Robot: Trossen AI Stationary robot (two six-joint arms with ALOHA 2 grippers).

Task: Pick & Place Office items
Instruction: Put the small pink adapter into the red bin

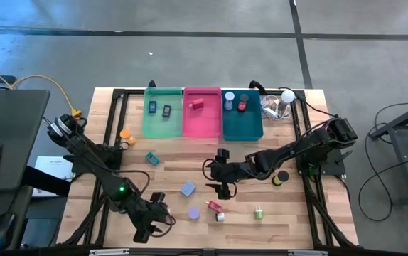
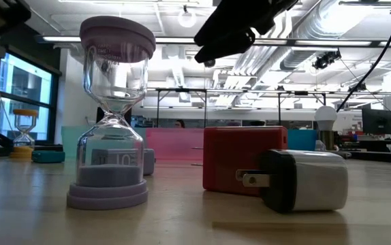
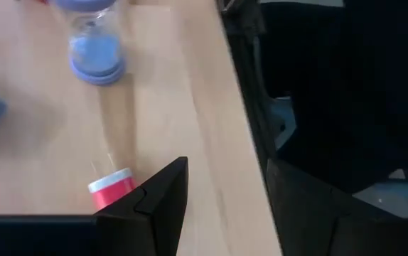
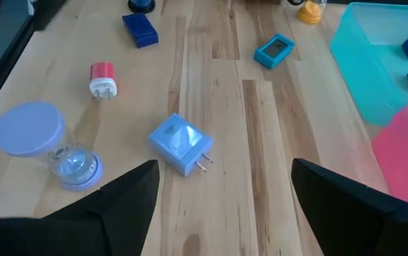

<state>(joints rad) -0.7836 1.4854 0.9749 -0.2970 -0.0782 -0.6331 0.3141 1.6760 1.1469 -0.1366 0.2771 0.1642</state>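
Small office items lie on the wooden table: a blue plug adapter (image 4: pixel 183 146) on its side, a lavender hourglass (image 4: pixel 44 146) standing upright, a red plug (image 4: pixel 103 80), a white plug (image 2: pixel 304 178), a blue block (image 4: pixel 140 30), a teal item (image 4: pixel 274 50), an orange hourglass (image 1: pixel 126 135), a green item (image 1: pixel 259 212) and a dark roll (image 1: pixel 281 178). My right gripper (image 4: pixel 224 167) is open and empty above the table's middle (image 1: pixel 222 186), just short of the blue plug adapter. My left gripper (image 3: pixel 225 206) is open and empty at the table's near edge (image 1: pixel 149 227), near the red plug (image 3: pixel 111 188).
A green bin (image 1: pixel 161 114), a pink bin (image 1: pixel 202 117) and a teal bin (image 1: pixel 243 122) stand in a row at the far edge, each with one or two small items inside. A white bulb with clear plastic (image 1: pixel 281 99) lies to their right. A laptop (image 1: pixel 5 142) sits off the table's left.
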